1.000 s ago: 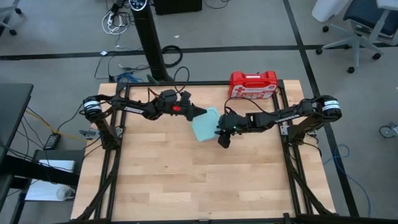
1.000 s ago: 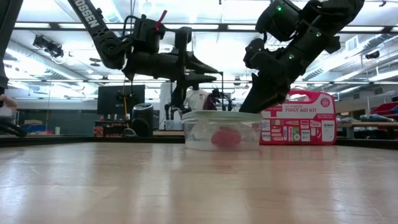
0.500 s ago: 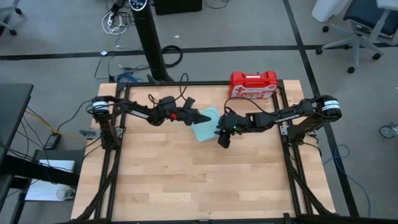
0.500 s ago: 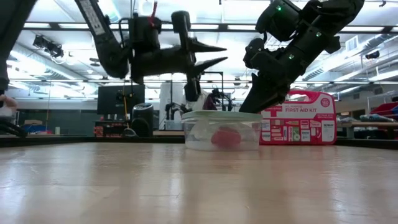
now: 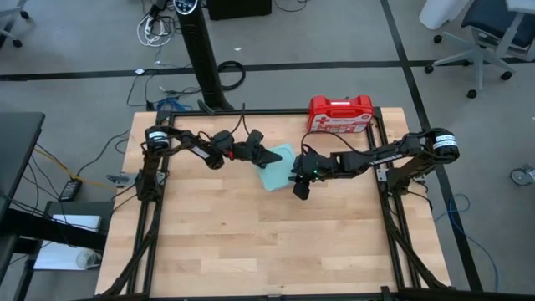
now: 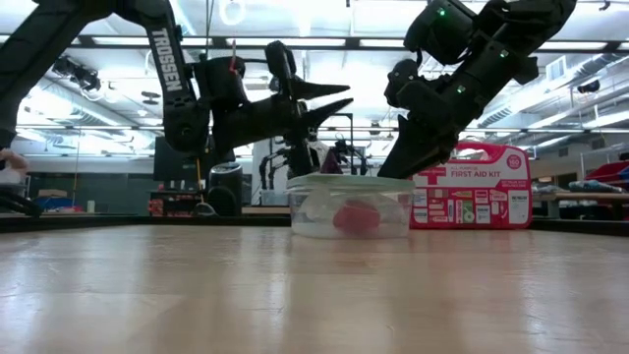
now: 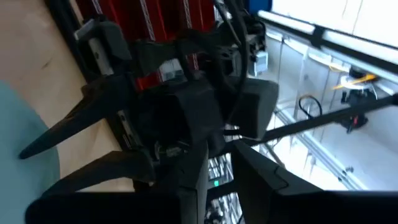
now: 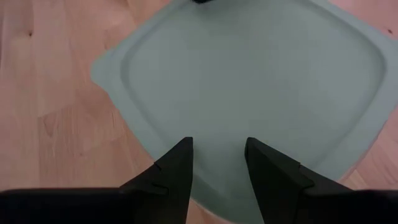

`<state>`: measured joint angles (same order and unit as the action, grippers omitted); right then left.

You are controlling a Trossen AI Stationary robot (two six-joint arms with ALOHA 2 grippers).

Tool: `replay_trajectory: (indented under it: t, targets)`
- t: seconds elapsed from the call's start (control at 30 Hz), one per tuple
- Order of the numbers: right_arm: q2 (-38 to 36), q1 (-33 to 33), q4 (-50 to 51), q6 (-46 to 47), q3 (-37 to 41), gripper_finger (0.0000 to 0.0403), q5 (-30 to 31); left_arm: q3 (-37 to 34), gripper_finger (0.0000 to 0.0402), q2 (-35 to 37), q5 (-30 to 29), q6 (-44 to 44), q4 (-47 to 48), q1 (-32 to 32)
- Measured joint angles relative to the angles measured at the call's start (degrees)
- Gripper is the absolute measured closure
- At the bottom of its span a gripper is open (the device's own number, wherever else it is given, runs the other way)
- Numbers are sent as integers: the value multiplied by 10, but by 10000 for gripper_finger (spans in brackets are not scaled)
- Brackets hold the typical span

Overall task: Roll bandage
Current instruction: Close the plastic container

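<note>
The red case (image 6: 471, 186) at the back of the worktop (image 5: 251, 242) carries a white label reading "FIRST AID KIT", with smaller print below that is too fine to make out. White letters run down the left arm (image 6: 167, 74); "TROSSEN" can be read on it.

The bandage (image 6: 356, 217) lies as a red bundle inside the clear container (image 6: 351, 208), under the pale blue lid (image 8: 249, 93), which sits near the middle of the worktop just in front of the case.

The left gripper (image 6: 334, 95) hangs in the air above the container's left side, touching nothing. Its fingers (image 7: 74, 127) stand apart and hold nothing.

The right gripper (image 8: 216, 168) points down at the lid's right edge. Its fingers (image 8: 174, 171) stand a little apart with bare lid showing between them, so nothing is clamped. Whether the tips rest on the lid or hang just over it cannot be told.
</note>
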<state>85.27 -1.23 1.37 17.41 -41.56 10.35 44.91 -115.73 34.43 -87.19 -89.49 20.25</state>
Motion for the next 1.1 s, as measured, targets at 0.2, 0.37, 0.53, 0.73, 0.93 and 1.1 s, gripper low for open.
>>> replay_trajectory:
  t: [0.2,0.37,0.53,0.73,0.93,1.1]
  targets:
    - [0,1,0,0,0,253,0,0,325,3,104,-23,-3,44]
    - [0,1,0,0,0,253,0,0,325,10,134,-52,-3,43]
    - [0,1,1,0,0,253,0,14,325,62,148,-51,-4,41]
    - [0,1,2,-5,0,253,0,14,325,94,168,-44,-4,41]
    - [0,1,4,-6,0,253,0,12,325,37,169,-33,32,32]
    - [-1,1,9,-6,-1,253,-1,1,325,-35,162,-83,-4,24]
